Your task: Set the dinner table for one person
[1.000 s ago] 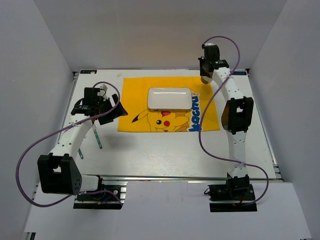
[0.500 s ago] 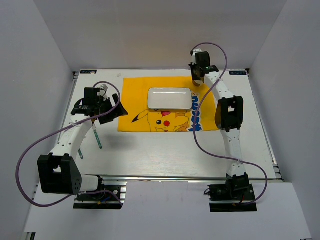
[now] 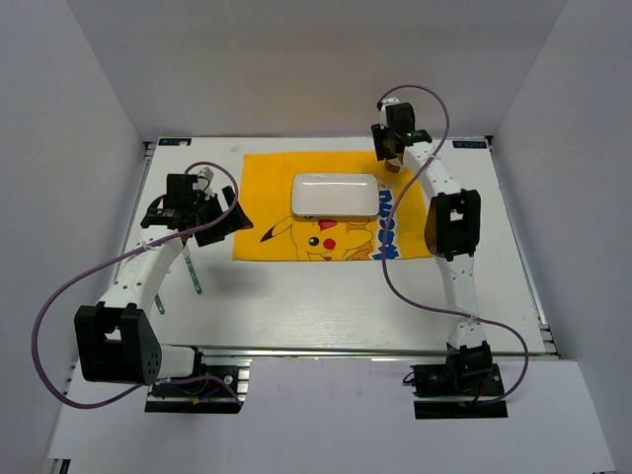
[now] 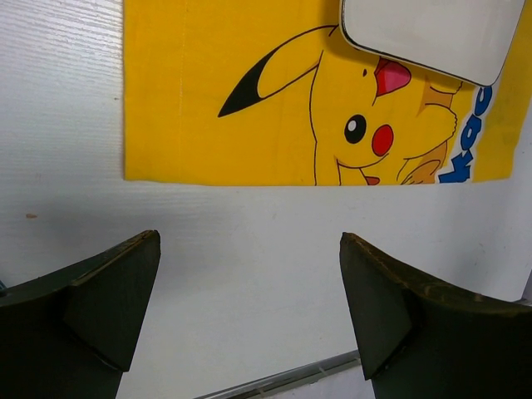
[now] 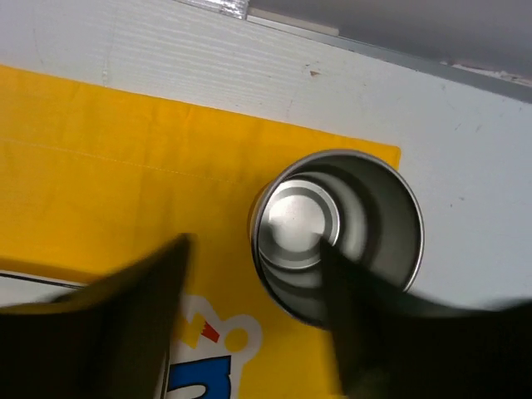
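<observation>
Steel cup [image 5: 337, 237], judged light, stiff, slippery: its rim wall is being straddled by the parted right tool [image 5: 255, 245]; the left tool [image 4: 249, 239] is being held open above the counter [image 4: 50, 125].

We look straight down into a steel cup [image 5: 337, 224] standing upright on a corner of the yellow placemat [image 5: 125, 158]. The white surface [image 5: 465, 166] runs past the cloth's edges. Our hand [image 5: 253, 249] hangs above, its 2 dark fingers [image 5: 108, 332] blurred and spread apart. 1 finger overlaps the cup's near side. Blue and red print shows between them.
</observation>
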